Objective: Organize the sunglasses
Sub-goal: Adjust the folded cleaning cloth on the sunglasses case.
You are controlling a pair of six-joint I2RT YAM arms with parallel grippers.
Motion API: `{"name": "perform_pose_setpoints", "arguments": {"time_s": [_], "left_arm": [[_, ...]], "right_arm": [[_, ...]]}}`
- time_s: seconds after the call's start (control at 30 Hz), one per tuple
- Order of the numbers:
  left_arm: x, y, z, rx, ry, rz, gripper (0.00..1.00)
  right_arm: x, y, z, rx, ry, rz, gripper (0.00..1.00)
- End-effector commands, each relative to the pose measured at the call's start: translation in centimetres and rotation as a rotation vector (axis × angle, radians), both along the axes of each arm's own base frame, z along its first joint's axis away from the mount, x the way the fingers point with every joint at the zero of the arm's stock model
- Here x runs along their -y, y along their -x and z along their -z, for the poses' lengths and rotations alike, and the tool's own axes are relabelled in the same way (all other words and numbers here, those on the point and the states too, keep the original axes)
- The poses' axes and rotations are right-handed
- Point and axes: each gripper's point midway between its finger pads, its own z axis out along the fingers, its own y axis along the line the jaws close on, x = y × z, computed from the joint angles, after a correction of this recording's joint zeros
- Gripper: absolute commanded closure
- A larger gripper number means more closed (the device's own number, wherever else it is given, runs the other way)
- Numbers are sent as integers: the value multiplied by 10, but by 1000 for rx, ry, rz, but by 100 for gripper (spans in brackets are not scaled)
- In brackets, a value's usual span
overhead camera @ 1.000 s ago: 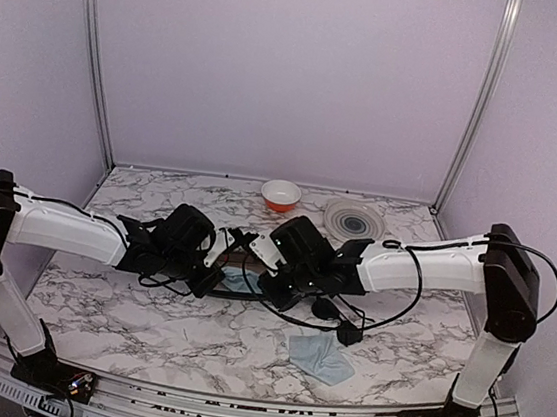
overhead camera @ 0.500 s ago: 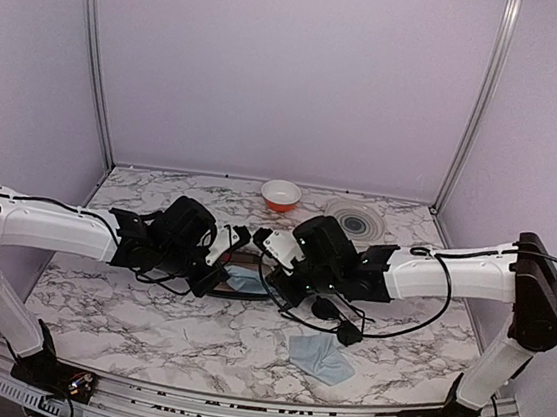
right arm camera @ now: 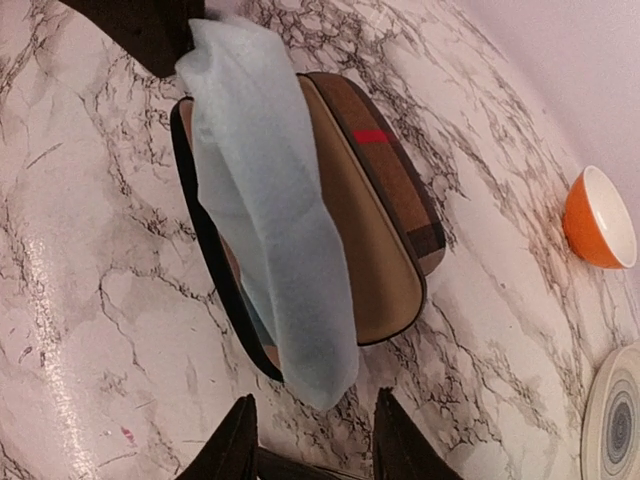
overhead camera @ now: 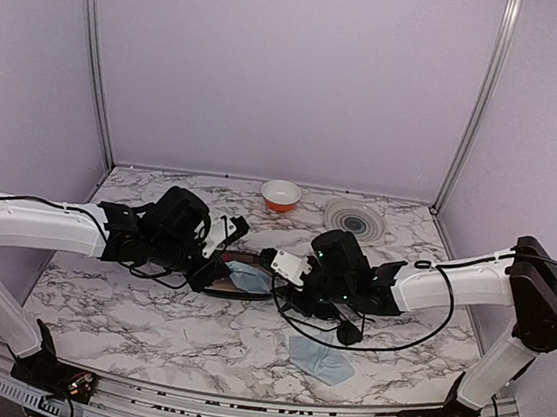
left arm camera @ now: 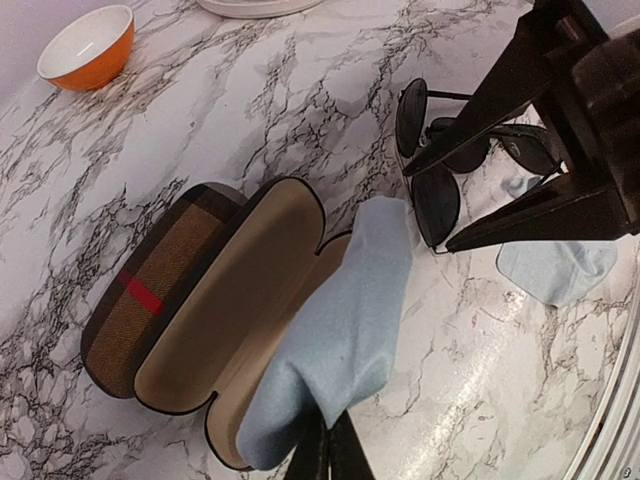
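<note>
Pinching cloth (left arm camera: 340, 330), left gripper (left arm camera: 328, 445); right gripper (right arm camera: 315, 440) released; sunglasses (left arm camera: 437, 205) visible in left-wrist and top external views.

Metal-wire sunglasses (left arm camera: 437, 203), matt blue cloth (left arm camera: 340, 320)

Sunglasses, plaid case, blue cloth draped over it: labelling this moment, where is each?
sunglasses (left arm camera: 437, 205), left wrist view, lower dark lens.
brown plaid case (left arm camera: 150, 300), left wrist view, outside of open lid.
blue cloth (left arm camera: 340, 330), left wrist view, its middle.

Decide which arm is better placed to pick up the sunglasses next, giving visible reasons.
Probably right. The right gripper is open and empty, close to the sunglasses on the table. The left gripper is shut on a blue cloth draped over the open plaid case.
</note>
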Motion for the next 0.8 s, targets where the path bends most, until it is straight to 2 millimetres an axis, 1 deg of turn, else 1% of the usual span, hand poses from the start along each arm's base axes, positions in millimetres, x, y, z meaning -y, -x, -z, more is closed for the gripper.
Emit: {"name": "perform_pose_setpoints", "arguments": {"time_s": [0.0,0.13,0.33,0.43,0.57,0.63,0.77], "left_arm": [[2,3,-24,4,46,0,100],[1,4,-24,3,47,-2,100],[0,4,-23,2,45,-7,100],[-1,3,-21,2,41,-11,100],[-1,2,-21,1,40,-16,100],[-1,2,-20,0,39,-16,100],[-1,2,-21,-1,41,-17,100]], "right_arm": [[-7,-15,-31,107,-81,-33,62],[-12,-17,-26,87,-85,-38,64],[-18,-12,-21,39,-106,-60,69],[-21,-4,-18,6,-113,-93,69],[-25,5,-14,-38,-127,-133,67],[-24,5,-12,-40,-127,-128,67],[-22,-4,-6,-35,-107,-79,68]]}}
